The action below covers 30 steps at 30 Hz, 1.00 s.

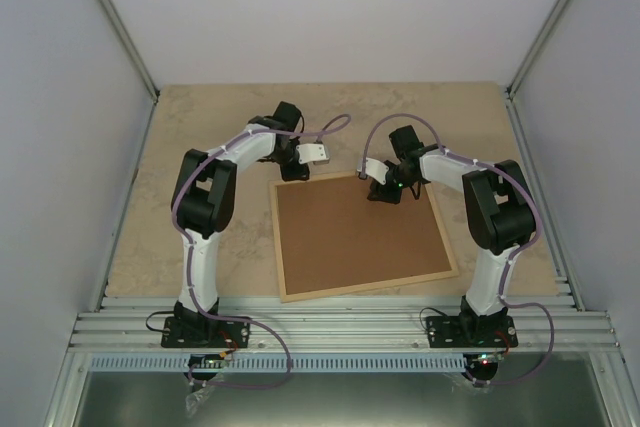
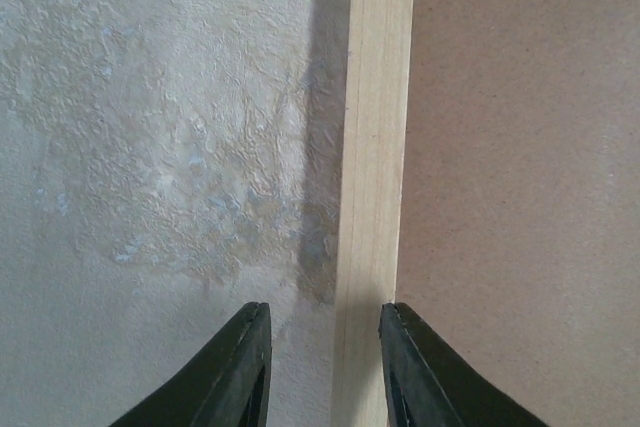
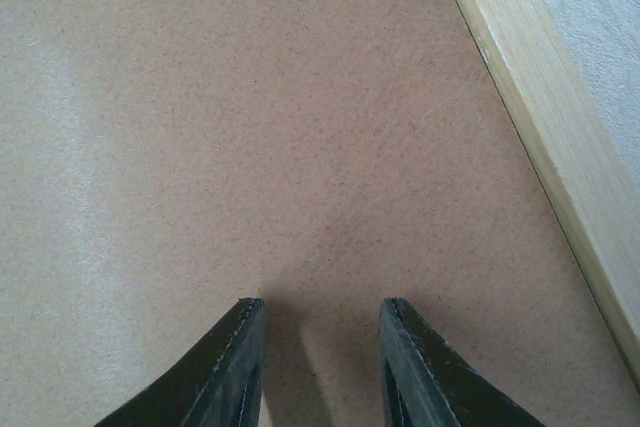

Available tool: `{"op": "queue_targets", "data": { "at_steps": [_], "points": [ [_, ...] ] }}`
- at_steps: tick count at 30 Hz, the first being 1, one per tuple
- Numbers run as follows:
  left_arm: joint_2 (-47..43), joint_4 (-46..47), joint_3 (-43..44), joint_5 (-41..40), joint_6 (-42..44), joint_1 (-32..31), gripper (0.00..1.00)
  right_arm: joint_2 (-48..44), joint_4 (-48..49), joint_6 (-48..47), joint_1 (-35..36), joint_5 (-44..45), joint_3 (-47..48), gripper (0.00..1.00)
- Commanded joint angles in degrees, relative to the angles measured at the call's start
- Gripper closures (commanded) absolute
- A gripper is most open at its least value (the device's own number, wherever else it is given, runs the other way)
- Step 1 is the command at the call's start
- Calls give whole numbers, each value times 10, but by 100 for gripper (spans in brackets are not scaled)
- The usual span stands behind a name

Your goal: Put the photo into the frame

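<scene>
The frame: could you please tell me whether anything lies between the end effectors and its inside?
Yes: a brown backing board fills the frame edge to edge, covering its inside. The right end effector is over that board, the left end effector over the frame's wooden edge.

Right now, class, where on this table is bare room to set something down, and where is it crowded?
Bare table lies along the far side beyond both arms, and left of the left arm. Crowded: the frame at its far edge, under left fingers and right fingers.
</scene>
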Motion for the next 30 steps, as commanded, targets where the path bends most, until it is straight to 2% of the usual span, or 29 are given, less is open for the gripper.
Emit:
{"op": "queue_targets", "data": {
  "at_steps": [1,14,25,30],
  "points": [
    [10,-3,5,2,8,1,66,31,7,-3,-7,44,-4,67],
    [19,-1,-17,3,14,0,66,33,7,-5,-7,46,-5,67],
    [36,32,-15,-51,-22,-1,67,33,7,-6,-7,44,-4,67],
    [35,49,-50,-93,14,-9,68,33,7,-7,-7,45,-5,67]
  ]
}}
